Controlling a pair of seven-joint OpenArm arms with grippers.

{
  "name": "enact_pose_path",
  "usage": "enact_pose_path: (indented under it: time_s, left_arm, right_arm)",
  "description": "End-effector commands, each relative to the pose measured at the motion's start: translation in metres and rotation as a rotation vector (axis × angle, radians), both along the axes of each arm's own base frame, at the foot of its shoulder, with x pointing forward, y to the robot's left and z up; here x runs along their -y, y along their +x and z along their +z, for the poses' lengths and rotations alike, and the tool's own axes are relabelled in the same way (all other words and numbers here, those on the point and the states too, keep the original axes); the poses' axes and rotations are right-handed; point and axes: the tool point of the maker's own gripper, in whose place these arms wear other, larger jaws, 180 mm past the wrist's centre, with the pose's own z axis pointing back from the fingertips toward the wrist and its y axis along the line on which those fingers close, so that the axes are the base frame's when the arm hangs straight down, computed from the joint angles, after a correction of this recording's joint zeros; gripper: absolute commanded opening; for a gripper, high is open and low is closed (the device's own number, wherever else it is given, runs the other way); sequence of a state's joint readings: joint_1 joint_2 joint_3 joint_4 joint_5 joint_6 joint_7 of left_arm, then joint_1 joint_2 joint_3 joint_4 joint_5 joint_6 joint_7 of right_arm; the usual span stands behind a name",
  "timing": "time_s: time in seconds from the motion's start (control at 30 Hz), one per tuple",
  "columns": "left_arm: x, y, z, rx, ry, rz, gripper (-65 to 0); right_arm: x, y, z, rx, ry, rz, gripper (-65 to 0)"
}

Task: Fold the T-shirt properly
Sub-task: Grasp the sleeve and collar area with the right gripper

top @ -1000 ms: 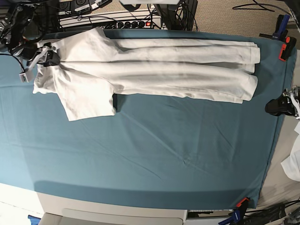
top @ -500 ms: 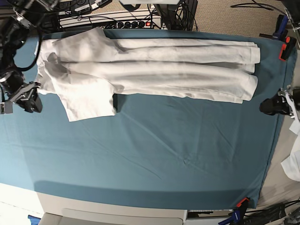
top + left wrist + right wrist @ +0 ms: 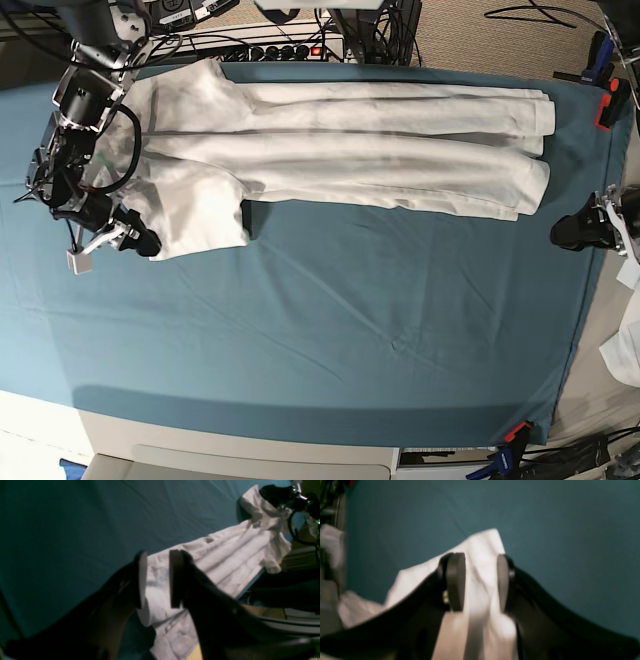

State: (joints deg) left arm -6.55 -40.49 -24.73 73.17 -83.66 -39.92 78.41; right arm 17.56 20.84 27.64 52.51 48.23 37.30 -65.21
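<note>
the big wrinkled white cotton t-shirt lies stretched long across the far half of the teal table cover, one sleeve sticking out toward the near side. the right gripper hangs over that sleeve's corner, jaws parted, cloth showing between them but nothing pinched yet. the left gripper waits off the hem end, jaws apart too, holding nothing. i'd worry the right one closes on a single layer or just the edge, so the sleeve slips out or drags the folded body crooked.

Black grippers, seemingly flat-padded fingers
</note>
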Motion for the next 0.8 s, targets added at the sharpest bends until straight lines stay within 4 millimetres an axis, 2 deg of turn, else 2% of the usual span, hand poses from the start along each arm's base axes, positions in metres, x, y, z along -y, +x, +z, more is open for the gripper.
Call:
enact_pose_path:
  time_s: [0.0, 0.13, 0.17, 0.27, 0.3, 0.43, 0.63, 0.7, 0.77]
  left_arm:
    - [-0.007, 0.009, 0.02, 0.058, 0.006, 0.008, -48.2]
    - [-0.007, 0.009, 0.02, 0.058, 0.006, 0.008, -48.2]
    - [-0.007, 0.009, 0.02, 0.058, 0.006, 0.008, -48.2]
    - [-0.007, 0.009, 0.02, 0.058, 0.006, 0.008, -48.2]
    - [-0.007, 0.009, 0.02, 0.058, 0.006, 0.008, -48.2]
    - [-0.007, 0.009, 0.02, 0.058, 0.006, 0.008, -48.2]
    - [-0.007, 0.009, 0.02, 0.058, 0.006, 0.008, -48.2]
    - [-0.007, 0.009, 0.02, 0.058, 0.006, 0.008, -48.2]
    - [-0.007, 0.009, 0.02, 0.058, 0.006, 0.008, -48.2]
  right_arm:
    - [0.005, 0.0, -0.004, -0.045, -0.036, 0.005, -43.1]
    - [-0.003, -0.009, -0.022, -0.123, -0.082, 0.048, -44.2]
    - [-0.003, -0.009, -0.023, -0.128, -0.085, 0.051, -47.6]
    - [-0.004, -0.009, -0.02, -0.131, -0.095, 0.068, -64.3]
    - [-0.004, -0.009, -0.017, -0.128, -0.104, 0.076, -65.0]
    - [-0.003, -0.004, 0.004, -0.1, -0.167, 0.121, -65.0]
    - [0.0, 0.01, 0.061, 0.037, -0.347, 0.171, -65.0]
    - [-0.004, 0.008, 0.073, 0.076, -0.4, 0.182, -65.0]
    - [-0.012, 0.002, 0.077, 0.097, -0.438, 0.21, -65.0]
